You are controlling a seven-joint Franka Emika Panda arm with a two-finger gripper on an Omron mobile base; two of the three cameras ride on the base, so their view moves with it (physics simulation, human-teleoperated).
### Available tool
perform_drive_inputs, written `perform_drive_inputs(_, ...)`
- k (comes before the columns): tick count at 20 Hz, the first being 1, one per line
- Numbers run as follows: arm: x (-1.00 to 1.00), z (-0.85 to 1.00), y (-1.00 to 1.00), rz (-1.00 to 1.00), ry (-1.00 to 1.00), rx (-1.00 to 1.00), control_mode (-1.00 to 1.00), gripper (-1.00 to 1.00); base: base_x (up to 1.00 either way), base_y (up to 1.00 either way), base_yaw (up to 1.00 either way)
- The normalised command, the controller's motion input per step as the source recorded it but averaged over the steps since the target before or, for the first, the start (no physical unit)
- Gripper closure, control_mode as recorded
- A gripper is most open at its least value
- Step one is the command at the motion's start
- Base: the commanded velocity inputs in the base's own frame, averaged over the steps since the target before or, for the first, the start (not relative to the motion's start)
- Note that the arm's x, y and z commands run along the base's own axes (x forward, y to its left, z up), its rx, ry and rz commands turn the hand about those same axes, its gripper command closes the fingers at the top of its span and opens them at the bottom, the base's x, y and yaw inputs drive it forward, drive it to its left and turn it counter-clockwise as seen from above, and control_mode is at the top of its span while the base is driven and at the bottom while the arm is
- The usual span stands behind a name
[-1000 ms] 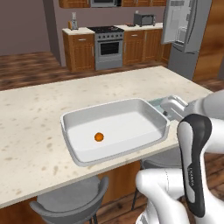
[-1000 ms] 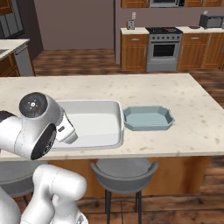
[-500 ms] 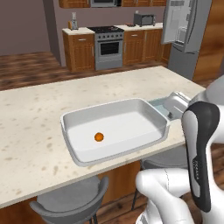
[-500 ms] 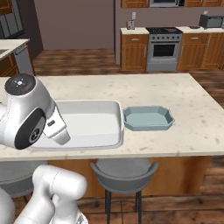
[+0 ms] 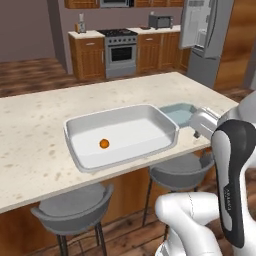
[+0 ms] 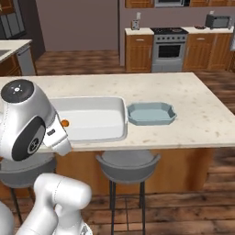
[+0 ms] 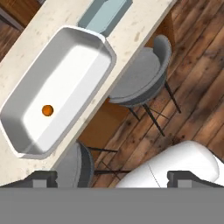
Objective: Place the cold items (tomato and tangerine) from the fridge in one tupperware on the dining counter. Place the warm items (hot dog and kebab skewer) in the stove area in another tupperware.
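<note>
Wood plank floor (image 6: 193, 202), grey stools (image 6: 127, 161), mauve wall (image 6: 75, 23).

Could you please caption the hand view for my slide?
Open gripper above stools, overlooking tangerine in white tray beside teal container.

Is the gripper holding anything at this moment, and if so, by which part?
Nothing is held. The gripper has its jaws wide apart with nothing between them, above the floor, while the tangerine lies in the white tray.
</note>
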Motion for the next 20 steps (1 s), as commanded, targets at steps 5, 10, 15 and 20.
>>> perform_drive_inputs(5,0.00,0.00,0.00,0.00,0.00,0.00,1.00,-1.00,-0.68,-0.38,0.00)
perform_drive_inputs(10,0.00,0.00,0.00,0.00,0.00,0.00,1.00,-1.00,-0.48,-0.65,0.00)
perform_drive_inputs(15,0.00,0.00,0.00,0.00,0.00,0.00,1.00,-1.00,-0.32,-0.82,0.00)
perform_drive_inputs(20,0.00,0.00,0.00,0.00,0.00,0.00,1.00,-1.00,-0.21,-0.88,0.00)
